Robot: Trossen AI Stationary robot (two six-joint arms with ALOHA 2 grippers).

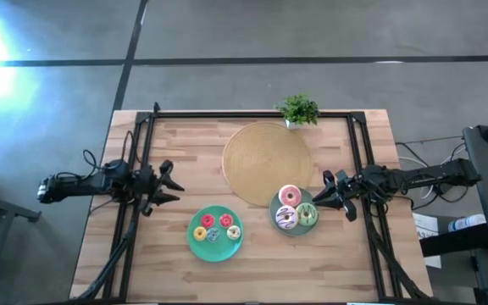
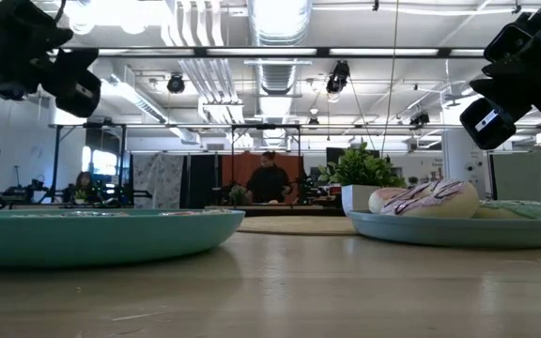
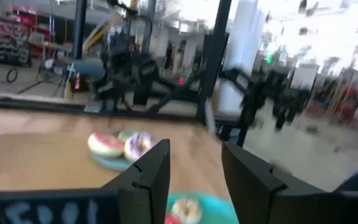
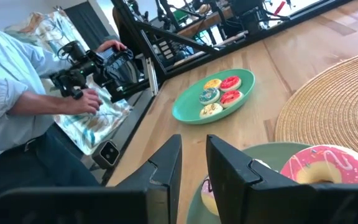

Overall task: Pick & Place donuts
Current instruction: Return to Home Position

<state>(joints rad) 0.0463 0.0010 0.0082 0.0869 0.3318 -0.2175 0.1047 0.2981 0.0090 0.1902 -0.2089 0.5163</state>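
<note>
In the high view, the pink, white-purple and green donuts lie flat on a grey-green plate. Several mini donuts lie on a teal plate. My left gripper hovers open over the table's left part, left of the teal plate and pointing right. My right gripper hovers just right of the big-donut plate, pointing left; its fingers stand a narrow gap apart. Both hang well above the table in the low view.
A large tan woven disc lies behind the plates, with a small potted plant at the far edge. Black frame rails run along both table sides. A person's hand and sleeve show beyond the table's near edge. Bare wood lies at the near edge.
</note>
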